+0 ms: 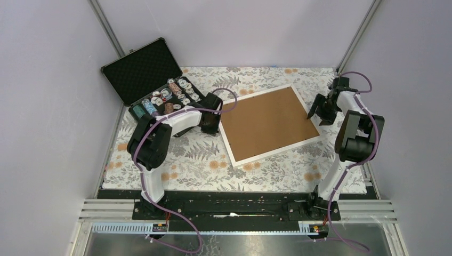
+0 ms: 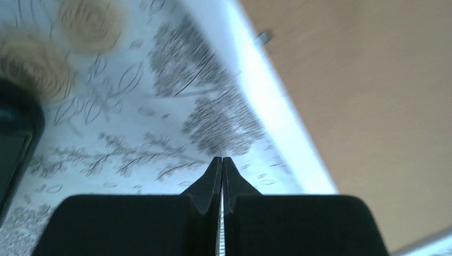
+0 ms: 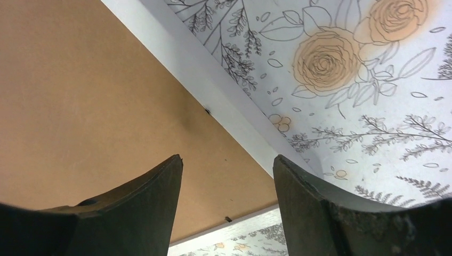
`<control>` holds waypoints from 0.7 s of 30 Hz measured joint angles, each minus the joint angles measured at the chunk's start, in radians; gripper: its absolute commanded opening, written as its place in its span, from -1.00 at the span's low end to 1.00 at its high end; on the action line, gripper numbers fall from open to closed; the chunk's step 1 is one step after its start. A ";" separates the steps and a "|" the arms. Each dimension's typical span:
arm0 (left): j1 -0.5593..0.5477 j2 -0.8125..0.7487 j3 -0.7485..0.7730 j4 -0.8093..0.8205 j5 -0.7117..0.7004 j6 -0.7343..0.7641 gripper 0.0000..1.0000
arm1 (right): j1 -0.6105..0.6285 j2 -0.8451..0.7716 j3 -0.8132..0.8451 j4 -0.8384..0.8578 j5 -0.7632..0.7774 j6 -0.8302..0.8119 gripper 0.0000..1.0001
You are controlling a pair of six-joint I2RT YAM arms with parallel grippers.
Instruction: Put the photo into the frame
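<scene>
The frame [image 1: 277, 149] lies flat and skewed mid-table on the floral cloth [image 1: 186, 160], between the two grippers. The left gripper [image 2: 222, 164], pressed together and holding nothing, sits over the cloth just beside the frame's left edge. The right gripper [image 3: 228, 160] is spread above the right edge, one finger over each side. The frame is thin and white, back up, filled by a plain brown board [image 1: 266, 122].

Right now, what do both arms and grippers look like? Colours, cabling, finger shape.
The left arm and right arm match: white tubular links, bulky black joint housings, black bases. A purple cable loops along each. The left gripper and right gripper are matte black, each with two fingers tapering to narrow wedge tips. No markings visible.
</scene>
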 measured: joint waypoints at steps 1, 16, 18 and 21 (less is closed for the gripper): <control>0.002 -0.001 -0.019 -0.006 -0.016 0.011 -1.00 | 0.000 -0.002 0.000 -0.006 0.005 -0.005 0.39; 0.028 -0.183 -0.093 0.013 0.135 -0.120 0.54 | -0.019 -0.013 -0.012 -0.019 0.083 -0.038 0.57; 0.028 -0.156 -0.089 0.052 0.178 -0.191 0.45 | -0.026 0.008 -0.012 -0.016 0.072 -0.034 0.57; 0.026 -0.071 -0.067 0.082 0.198 -0.268 0.34 | -0.032 0.027 -0.017 0.001 0.047 -0.022 0.54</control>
